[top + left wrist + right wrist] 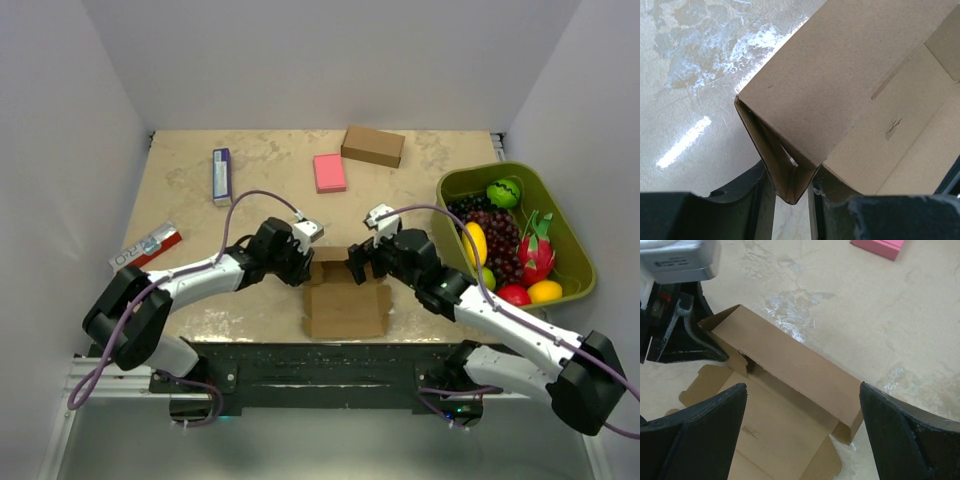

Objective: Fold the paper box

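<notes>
The paper box lies at the near middle of the glossy, mottled beige table; it is a matt brown cardboard sheet with its far wall creased upright; the left gripper pinches that wall's doubled corner flap; the right gripper gapes wide, black wedge-shaped fingers spread above the flat panel.

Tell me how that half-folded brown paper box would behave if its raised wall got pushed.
Probably floppy: the paper box is thin sheet, its raised wall standing only on a crease, so a push would likely fold it over. Likely light, so it could slide on the smooth table if the left pincer, pinching one corner, let go.
</notes>
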### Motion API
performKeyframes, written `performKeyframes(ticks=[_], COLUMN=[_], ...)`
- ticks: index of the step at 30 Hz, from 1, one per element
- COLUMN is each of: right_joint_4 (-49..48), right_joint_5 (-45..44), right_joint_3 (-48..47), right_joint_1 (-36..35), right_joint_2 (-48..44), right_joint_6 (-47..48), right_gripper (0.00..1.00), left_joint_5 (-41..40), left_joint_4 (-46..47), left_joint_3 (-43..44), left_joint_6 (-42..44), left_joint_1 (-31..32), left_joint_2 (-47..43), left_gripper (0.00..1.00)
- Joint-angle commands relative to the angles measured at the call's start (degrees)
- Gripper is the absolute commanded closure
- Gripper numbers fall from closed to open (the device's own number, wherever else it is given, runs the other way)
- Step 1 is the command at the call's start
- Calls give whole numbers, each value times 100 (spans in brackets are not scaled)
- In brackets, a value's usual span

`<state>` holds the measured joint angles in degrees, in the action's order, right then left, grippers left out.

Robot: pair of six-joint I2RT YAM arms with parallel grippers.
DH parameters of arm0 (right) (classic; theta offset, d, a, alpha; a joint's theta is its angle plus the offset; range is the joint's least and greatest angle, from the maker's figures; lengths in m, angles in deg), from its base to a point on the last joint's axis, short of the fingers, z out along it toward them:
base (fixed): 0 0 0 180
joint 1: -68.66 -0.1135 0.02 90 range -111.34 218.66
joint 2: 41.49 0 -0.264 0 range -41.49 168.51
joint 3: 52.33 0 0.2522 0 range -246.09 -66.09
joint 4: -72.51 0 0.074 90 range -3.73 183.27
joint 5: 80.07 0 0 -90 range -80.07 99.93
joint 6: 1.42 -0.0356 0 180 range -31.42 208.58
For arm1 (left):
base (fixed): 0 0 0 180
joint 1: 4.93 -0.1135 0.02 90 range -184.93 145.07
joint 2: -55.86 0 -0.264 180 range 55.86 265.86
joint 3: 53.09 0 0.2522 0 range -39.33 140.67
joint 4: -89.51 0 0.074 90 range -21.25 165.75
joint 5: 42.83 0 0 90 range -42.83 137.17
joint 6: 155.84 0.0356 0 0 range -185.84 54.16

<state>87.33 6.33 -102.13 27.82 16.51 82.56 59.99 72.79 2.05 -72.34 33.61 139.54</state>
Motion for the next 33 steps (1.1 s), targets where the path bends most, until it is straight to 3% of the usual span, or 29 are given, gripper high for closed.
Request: performKeyframes(ticks=[1, 7, 12, 18, 33], right_joint_4=[-264, -352, -598, -993, -1222], right_joint_5=[-378, -650, -1826, -2505, -3384], right_joint_3=[-176, -255, -378, -405, -624], right_joint_1=[-433, -802, -1241, -1479, -1893], right_joint_2=[238, 651, 1072, 1407, 2304], right_joint_6=[575, 1217, 1621, 2008, 2351], right_gripper=[5, 9, 9, 12, 54], left_joint_5=[291, 247, 309, 353, 397], left_joint_4=[-547, -592, -600, -574, -171], left_joint_3=[458, 493, 511, 502, 388], left_joint_6=[88, 88, 149, 176, 141], left_joint_1=[-58, -119, -119, -119, -119], left_joint_2=[61, 61, 61, 61, 61], left_gripper=[100, 100, 100, 100, 100])
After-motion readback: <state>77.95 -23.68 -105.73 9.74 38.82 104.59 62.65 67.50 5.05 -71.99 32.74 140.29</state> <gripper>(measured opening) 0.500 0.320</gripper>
